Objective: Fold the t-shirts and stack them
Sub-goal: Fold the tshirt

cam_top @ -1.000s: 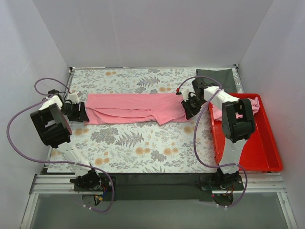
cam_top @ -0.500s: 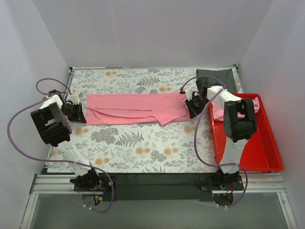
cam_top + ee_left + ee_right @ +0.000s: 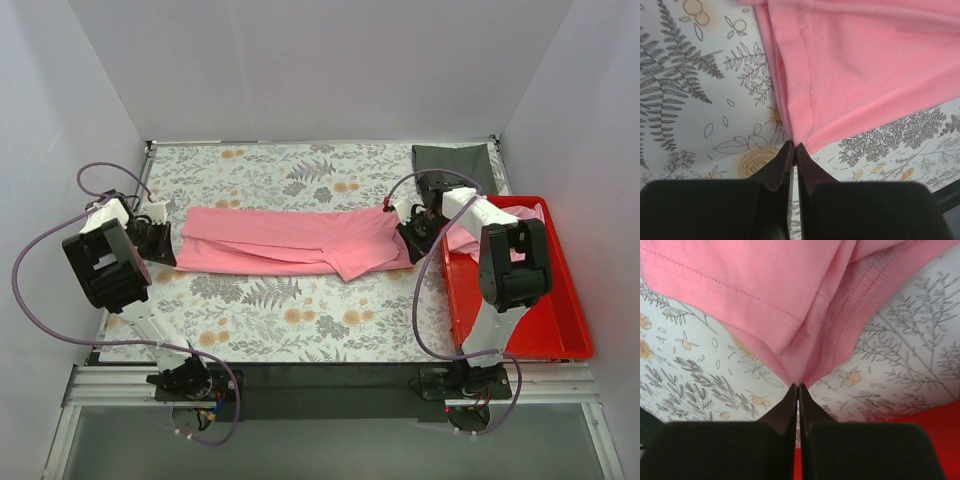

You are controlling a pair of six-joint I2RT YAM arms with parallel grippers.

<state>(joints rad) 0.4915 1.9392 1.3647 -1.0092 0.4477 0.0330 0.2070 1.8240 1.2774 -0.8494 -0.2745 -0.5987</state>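
A pink t-shirt (image 3: 285, 240) lies stretched across the middle of the frame on the desk (image 3: 300, 310). The left tool (image 3: 794, 146) is pinched tight on its left end. The right tool (image 3: 798, 386) is pinched tight on its right end, beside the red bin (image 3: 560, 320).

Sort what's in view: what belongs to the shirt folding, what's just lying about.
Job: spread t-shirt; left gripper and right gripper, each pinching one end of it; pink fabric, probably more shirts, in the red tray.
Lying about: dark cloth at the far right corner; floral table cover.
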